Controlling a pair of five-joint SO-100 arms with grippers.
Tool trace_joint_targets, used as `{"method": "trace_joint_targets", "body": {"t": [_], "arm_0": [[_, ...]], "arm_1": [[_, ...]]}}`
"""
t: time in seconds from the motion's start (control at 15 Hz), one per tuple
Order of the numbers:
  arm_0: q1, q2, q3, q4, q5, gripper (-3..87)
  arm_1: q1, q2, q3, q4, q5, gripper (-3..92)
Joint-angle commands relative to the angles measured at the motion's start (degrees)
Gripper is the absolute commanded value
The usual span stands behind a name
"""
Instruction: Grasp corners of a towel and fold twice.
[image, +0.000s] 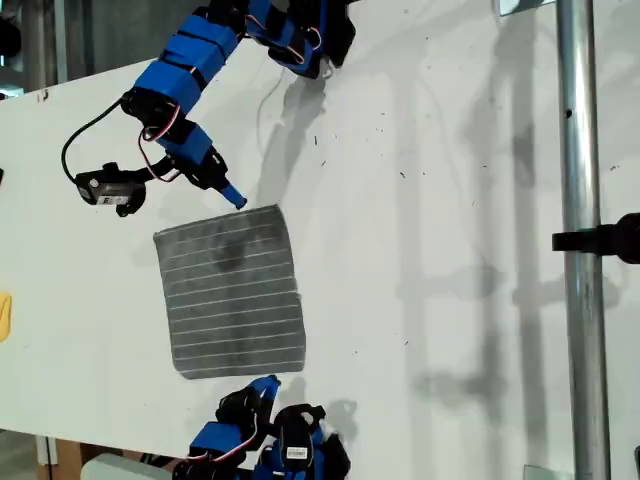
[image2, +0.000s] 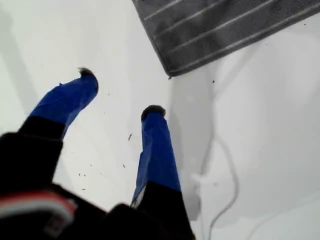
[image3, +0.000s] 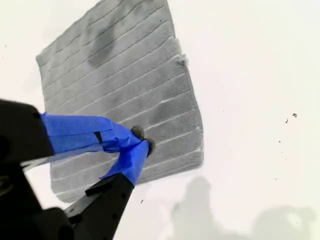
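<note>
Reading the exterior view from its left, we find our first claw (image: 238, 199) hovering just off the upper edge of the towel (image: 232, 290), which lies flat on the white tabletop (image: 430, 250), unfolded, its pale stripes running roughly 9 to 3 o'clock. From that claw the cloth spreads toward 6 o'clock, and its nearest corner (image: 278, 208) sits at about 4 o'clock. Our second claw (image: 266, 384) waits at the opposite edge, with the towel toward 12 o'clock and a corner (image: 303, 368) at about 2 o'clock. We judge each arm nearest its own edge, so the first fold turns on both reaching corners on the same side. The first wrist view adds what the exterior view hides: the first claw (image2: 120, 92) is spread wide and empty, a towel corner (image2: 170, 75) just beyond its tips. The second wrist view shows the second claw (image3: 141, 145) with tips pressed together over the cloth (image3: 120, 75); we cannot tell whether fabric is pinched.
</note>
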Motion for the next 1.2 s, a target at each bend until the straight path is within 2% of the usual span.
{"method": "trace_joint_targets", "body": {"t": [0.0,0.2,0.33,0.53,0.67,1.13], "arm_0": [[-0.62,-0.53,-3.08,0.44,0.09,-2.9],[-0.35,-0.97,-2.99,0.44,-0.09,-2.9],[0.09,-0.97,-2.55,0.53,-0.62,-2.9],[0.70,-0.97,-1.76,0.44,-1.14,-2.9],[0.79,-0.97,-1.14,0.44,-1.14,-2.9],[0.35,-0.70,0.18,0.26,-1.41,-2.9]], "arm_1": [[0.79,-1.49,-5.36,0.18,-2.64,35.3],[1.14,-6.15,-3.34,-3.34,-7.91,40.4],[1.32,-9.67,2.81,-9.05,-12.57,39.9],[2.72,-16.96,10.46,-19.34,-13.80,38.6],[2.81,-22.50,10.11,-23.03,-13.89,38.3],[6.59,-29.79,8.70,-27.86,-15.56,36.8]]}}
